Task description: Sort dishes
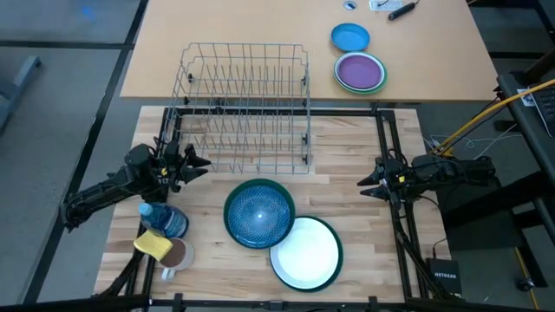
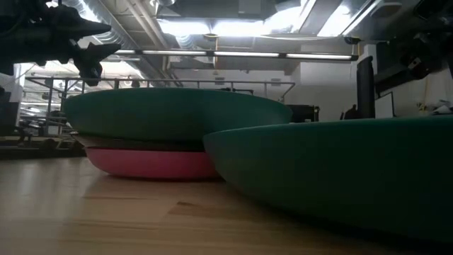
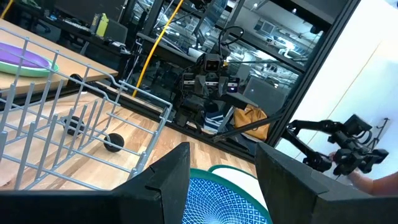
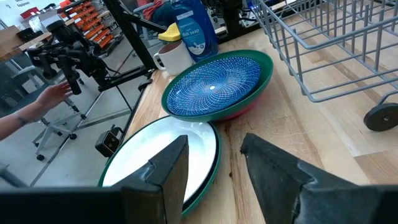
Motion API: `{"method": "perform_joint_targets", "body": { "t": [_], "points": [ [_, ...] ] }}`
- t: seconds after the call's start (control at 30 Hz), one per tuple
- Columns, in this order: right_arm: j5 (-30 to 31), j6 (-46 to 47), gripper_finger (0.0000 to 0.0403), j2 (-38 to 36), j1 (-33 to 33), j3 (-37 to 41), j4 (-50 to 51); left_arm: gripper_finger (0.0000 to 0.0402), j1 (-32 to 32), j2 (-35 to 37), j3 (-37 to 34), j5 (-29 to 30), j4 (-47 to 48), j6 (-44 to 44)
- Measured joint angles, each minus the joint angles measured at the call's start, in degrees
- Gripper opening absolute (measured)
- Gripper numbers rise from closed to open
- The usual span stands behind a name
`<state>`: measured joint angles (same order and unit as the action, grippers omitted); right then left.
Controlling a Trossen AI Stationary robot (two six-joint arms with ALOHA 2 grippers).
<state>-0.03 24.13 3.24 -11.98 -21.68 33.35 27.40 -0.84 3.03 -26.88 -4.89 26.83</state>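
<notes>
item 1, green bowl (image 1: 258,214): sits near the middle of the table, just near of the rack (image 1: 245,106). blue patterned inside, green outside. it rests on top of a pink dish (image 2: 150,163), with a thin dark layer between them that you cannot identify from the low view. likely rigid and glazed, so slippery; you take it by the rim, one finger inside and one out, and lift straight up so the stack below does not drag.

item 2, white plate (image 1: 305,253): green rim, lies right and near of the bowl, its edge tucked against or under the bowl's edge; which one, you cannot tell. flat and low, probably the heaviest piece and breakable. only the raised rim gives a hold, best on the free side away from the bowl.

item 3, pink dish: mostly hidden under the bowl; leave it until the bowl is off.

item 4, left gripper (image 1: 198,163): hovers at the left edge, beside the rack's near corner, fingers spread, holding nothing.

item 5, right gripper (image 1: 368,180): hovers at the right edge, well apart from the plate, fingers spread, holding nothing.

item 6, soap bottle (image 1: 161,217), sponge (image 1: 153,244) and mug (image 1: 176,256): clustered near left, not dishes to sort.
</notes>
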Motion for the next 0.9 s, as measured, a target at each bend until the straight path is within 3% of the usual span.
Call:
{"method": "perform_joint_targets", "body": {
  "t": [0.17,0.5,0.9],
  "points": [
    [0.02,0.01,0.0163,0.01,0.01,-0.01,-0.01,0.0170,-0.02,-0.04,-0.06,-0.12,0.50,-4.59],
    [0.01,0.01,0.0163,0.01,0.01,0.01,-0.01,0.0170,-0.02,-0.04,-0.06,-0.02,-0.45,-5.45],
    [1.56,0.01,0.0163,0.01,0.02,0.01,-0.27,0.0170,0.02,-0.04,-0.06,1.71,-2.10,-0.68]
  ]
}}
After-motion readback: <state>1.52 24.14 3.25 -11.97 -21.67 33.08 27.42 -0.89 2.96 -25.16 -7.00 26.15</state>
